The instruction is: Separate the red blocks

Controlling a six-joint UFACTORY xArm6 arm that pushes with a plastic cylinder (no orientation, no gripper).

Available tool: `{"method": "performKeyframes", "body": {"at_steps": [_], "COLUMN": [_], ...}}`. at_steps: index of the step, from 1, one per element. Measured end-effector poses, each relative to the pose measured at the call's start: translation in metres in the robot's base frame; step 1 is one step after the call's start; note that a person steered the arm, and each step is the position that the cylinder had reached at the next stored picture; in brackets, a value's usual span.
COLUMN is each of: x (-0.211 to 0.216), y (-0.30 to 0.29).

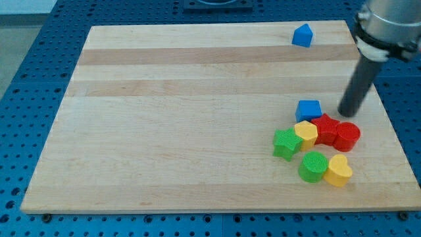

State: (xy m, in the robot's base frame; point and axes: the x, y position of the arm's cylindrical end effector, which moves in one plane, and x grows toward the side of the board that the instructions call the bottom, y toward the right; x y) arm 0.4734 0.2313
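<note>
board (197,112): wooden, most blocks bunched low on the view's right
my tip (345,114): bare rod, holds nothing, just above the red pair, right of the blue cube
red pair: star-ish red block (325,128) touching red cylinder (348,135), side by side left-right; can't tell where either points
blue cube (308,109): touching the star
yellow block (306,132): left of the star
green star (286,143), green cylinder (313,166), yellow heart (339,171): lower down
blue block (302,35): alone near the top edge
</note>
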Motion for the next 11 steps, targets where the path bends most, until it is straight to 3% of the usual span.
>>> {"method": "performKeyframes", "body": {"at_steps": [1,2,4,5,6,8,11], "x": [0.071,0.086,-0.036,-0.056,-0.041,-0.087,-0.017], "y": [0.009,-0.007,-0.012,-0.015,-0.015,-0.02,-0.059]}}
